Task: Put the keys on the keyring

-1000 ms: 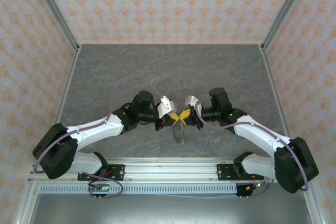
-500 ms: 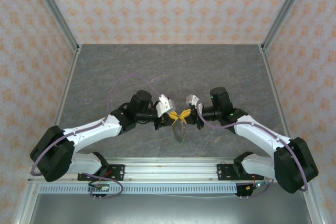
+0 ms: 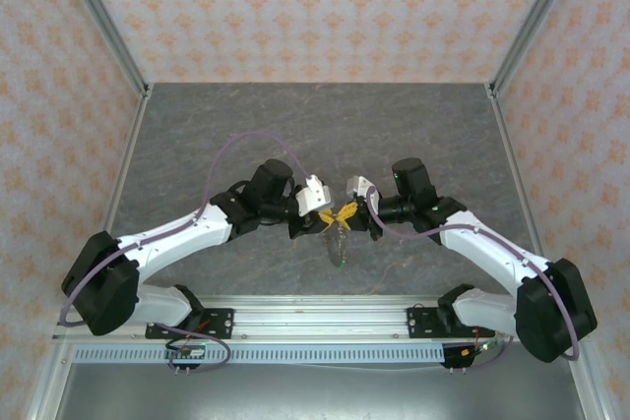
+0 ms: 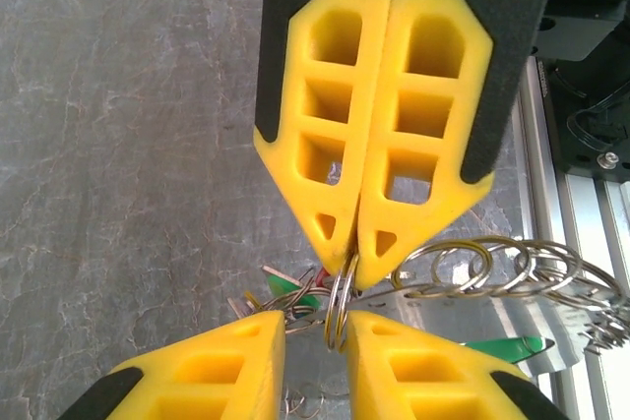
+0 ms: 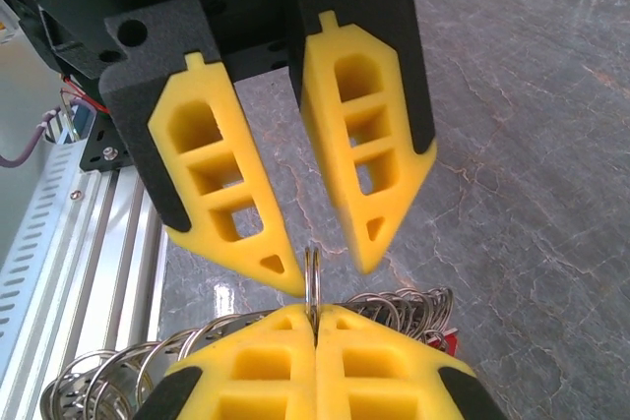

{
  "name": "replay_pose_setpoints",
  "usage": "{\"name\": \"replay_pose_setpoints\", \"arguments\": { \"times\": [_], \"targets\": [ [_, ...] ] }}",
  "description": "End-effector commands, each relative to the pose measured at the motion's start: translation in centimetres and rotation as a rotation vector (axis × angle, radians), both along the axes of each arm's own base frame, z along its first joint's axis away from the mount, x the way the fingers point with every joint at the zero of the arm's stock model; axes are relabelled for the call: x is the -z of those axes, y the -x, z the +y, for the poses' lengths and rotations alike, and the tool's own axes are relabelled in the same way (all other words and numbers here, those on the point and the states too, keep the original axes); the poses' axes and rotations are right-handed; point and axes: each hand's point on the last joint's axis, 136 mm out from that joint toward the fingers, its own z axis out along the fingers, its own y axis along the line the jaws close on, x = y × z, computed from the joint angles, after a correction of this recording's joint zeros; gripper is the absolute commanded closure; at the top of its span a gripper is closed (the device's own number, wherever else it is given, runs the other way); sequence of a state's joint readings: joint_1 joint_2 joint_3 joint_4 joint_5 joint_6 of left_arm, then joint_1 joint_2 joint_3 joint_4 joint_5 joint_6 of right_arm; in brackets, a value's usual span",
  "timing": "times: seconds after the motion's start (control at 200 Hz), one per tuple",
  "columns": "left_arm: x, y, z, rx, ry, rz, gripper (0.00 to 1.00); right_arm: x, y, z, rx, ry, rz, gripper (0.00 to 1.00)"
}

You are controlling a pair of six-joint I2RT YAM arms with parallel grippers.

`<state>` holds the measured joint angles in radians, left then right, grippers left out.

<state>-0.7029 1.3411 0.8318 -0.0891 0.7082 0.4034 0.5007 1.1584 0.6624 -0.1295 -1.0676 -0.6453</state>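
Two grippers meet mid-frame. The right gripper point(image 5: 315, 310) clamps the ring point(image 4: 338, 307) edge-on; the left gripper point(image 4: 317, 318) stands narrowly parted around it. Keys point(image 4: 502, 346) hang on linked rings point(image 4: 512, 268) just below the grippers.

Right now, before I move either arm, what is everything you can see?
ring: one, silver, edge-on, pinched at the right gripper's tips
ring chain: linked rings, count unclear, silver, strung out beside the ring
keys: at least two green heads and a red bit, bunched by the ring, partly hidden
table: one, grey stone-look, under everything
walls: three, orange-patterned, around the table
rail: one, silver, near edge by the arm bases
left gripper: one, yellow fingers, open, a finger either side of the ring
right gripper: one, yellow fingers, shut on the ring
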Motion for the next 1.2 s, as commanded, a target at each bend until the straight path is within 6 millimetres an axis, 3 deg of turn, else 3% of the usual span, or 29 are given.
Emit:
{"name": "replay_pose_setpoints", "arguments": {
  "times": [0.0, 0.3, 0.355, 0.49, 0.781, 0.861, 0.966, 1.081, 1.196],
  "targets": [
    [-0.9, 0.2, -0.8, 0.043, 0.009, -0.016, 0.77, -2.5, -0.1, 0.6, -0.036, -0.037, -0.084, 1.0],
    [-0.9, 0.2, -1.1, 0.066, -0.007, -0.007, 0.89, -2.0, -0.1, 0.7, -0.031, 0.007, -0.095, 1.0],
    [-0.9, 0.3, -1.0, 0.066, -0.011, -0.01, 1.0, -1.8, 0.1, 0.6, -0.037, 0.026, -0.094, 1.0],
    [-1.2, 0.0, -0.7, 0.032, 0.016, -0.023, 1.0, -1.5, 0.0, 0.2, -0.01, 0.049, -0.099, 0.97],
    [-4.8, -0.1, -1.5, 0.0, 0.317, -0.021, 1.0, -1.0, 0.1, 0.5, 0.001, -0.12, -0.005, 0.9],
    [-4.8, 0.1, -1.6, 0.007, 0.331, -0.012, 1.0, -1.0, 0.0, 0.5, 0.001, -0.123, -0.003, 0.91],
    [-5.1, 0.1, -1.4, -0.005, 0.362, -0.021, 1.0, -1.0, -0.4, 0.4, 0.015, -0.121, -0.005, 1.0],
    [-4.5, 0.0, -1.1, -0.021, 0.327, -0.011, 1.0, -1.3, -0.5, 0.4, 0.013, -0.114, -0.008, 1.0],
    [-3.0, 0.2, -0.5, -0.018, 0.204, -0.007, 0.86, -1.8, -0.5, 0.4, 0.001, -0.103, -0.02, 1.0]
  ]
}}
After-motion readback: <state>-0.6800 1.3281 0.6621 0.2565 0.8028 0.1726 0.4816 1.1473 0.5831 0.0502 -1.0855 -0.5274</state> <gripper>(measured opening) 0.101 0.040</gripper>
